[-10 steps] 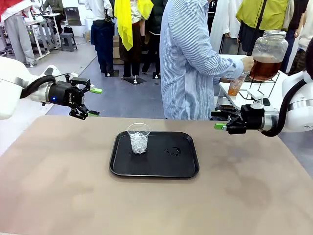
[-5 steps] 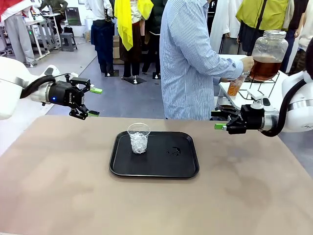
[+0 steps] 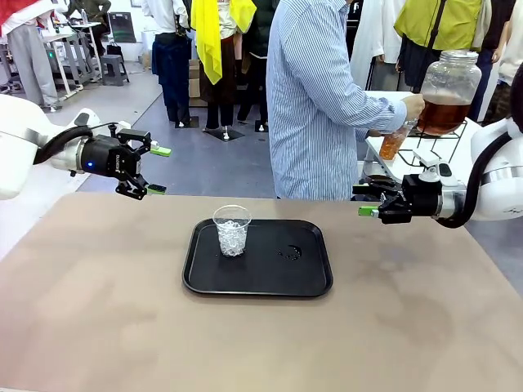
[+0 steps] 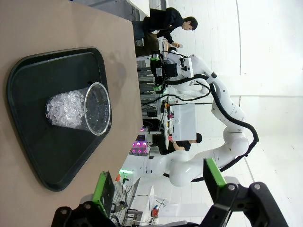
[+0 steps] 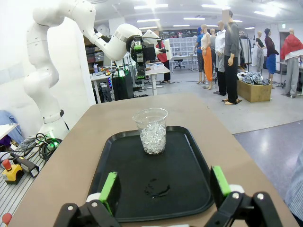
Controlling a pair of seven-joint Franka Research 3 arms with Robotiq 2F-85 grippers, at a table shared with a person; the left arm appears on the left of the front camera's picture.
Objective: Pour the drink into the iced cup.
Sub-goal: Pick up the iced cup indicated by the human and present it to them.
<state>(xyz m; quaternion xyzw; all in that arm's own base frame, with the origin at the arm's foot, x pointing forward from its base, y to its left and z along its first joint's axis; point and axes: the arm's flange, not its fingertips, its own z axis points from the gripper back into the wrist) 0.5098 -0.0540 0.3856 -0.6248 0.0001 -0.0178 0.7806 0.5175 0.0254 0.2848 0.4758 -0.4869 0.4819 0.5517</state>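
Nothing has moved: iced cup (image 3: 232, 233) on black tray (image 3: 274, 276), tan table (image 3: 98, 314), grey floor (image 3: 214, 163).

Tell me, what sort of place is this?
Likely a robotics lab or demo hall, not a café. Two white robot arms, their left gripper and right gripper open, flank a table bearing a black tray with an iced cup; an emergency-stop button and cables lie beside it.

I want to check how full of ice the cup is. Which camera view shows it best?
The right wrist view: the iced cup stands upright mid-picture on the black tray, ice filling its lower part. The left wrist view shows it large but sideways; the front view shows it small.
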